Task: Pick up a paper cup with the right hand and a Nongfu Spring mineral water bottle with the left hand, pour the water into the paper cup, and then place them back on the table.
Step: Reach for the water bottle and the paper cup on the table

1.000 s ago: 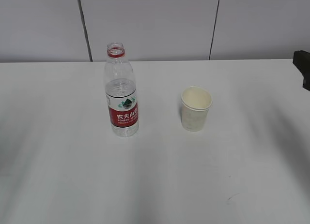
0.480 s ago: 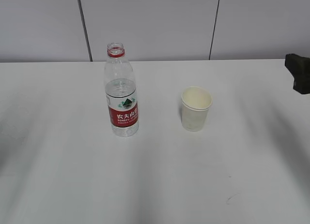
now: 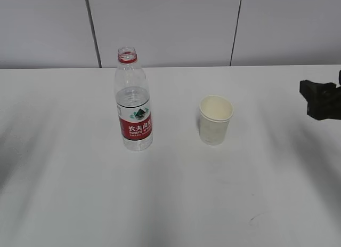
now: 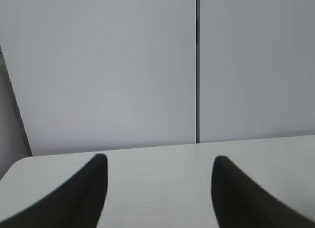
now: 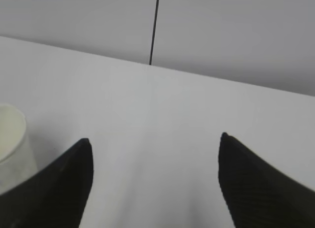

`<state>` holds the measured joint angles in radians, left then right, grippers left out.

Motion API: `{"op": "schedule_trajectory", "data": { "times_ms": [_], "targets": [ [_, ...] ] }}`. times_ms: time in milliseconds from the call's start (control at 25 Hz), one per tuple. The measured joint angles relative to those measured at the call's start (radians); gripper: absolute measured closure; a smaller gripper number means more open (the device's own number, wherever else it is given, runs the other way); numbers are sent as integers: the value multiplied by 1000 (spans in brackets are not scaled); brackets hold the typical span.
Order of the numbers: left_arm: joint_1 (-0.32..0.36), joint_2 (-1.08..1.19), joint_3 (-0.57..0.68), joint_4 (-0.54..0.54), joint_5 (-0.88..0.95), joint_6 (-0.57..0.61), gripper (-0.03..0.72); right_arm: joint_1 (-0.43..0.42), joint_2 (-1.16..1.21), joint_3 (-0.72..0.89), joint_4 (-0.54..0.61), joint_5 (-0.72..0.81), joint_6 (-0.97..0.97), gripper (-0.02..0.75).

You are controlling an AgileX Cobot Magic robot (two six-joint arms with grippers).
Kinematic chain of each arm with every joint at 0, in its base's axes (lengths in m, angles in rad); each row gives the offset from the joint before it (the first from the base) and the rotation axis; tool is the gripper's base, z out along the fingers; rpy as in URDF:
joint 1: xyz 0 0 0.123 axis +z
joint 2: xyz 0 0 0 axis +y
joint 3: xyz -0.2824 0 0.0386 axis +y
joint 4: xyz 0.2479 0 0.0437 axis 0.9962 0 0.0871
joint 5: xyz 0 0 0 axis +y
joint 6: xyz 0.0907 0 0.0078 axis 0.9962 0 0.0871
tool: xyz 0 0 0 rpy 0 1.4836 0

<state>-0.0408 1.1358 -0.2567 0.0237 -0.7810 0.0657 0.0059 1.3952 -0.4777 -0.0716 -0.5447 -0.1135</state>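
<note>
Table [image 3: 176, 204]: wide, white, matte, one small dark scuff near the front right. Behind it a pale grey panelled wall [image 3: 160, 23] with dark vertical seams. Nothing else stands on the surface in these views.

Water bottle [image 3: 133, 100]: upright, left of centre, cap off, part full, red label facing the exterior camera. Judged to be set on the left arm's side, ready for that arm to take.

Paper cup [image 3: 215, 119]: upright, mouth open, right of the bottle and well apart from it. It looks empty. Its rim shows at the left edge of the right wrist view [image 5: 12, 139].

Right gripper [image 3: 319, 99]: at the right edge, above the table, well apart from the cup. Jaws wide apart, holding nothing [image 5: 155, 183]. Judged to be on the approach to the cup.

Left gripper [image 4: 160, 193]: out of the exterior view. Jaws apart, empty, over bare table, bottle not in its sight.
</note>
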Motion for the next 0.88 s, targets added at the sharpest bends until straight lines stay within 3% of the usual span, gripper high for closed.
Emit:
{"op": "schedule_trajectory", "data": {
  "times_ms": [200,440,600,880],
  "targets": [
    [0,92,0,16,-16,-4,265,0,125,-2,-8,-60,0,150],
    [0,240,0,147,-118,-72,265,0,197,-2,-83,-204,0,150],
    [0,313,0,208,-127,-140,265,0,199,-3,-137,-207,15,150],
    [0,418,-5,344,-139,-149,265,0,199,-3,-264,-207,104,150]
  ]
}}
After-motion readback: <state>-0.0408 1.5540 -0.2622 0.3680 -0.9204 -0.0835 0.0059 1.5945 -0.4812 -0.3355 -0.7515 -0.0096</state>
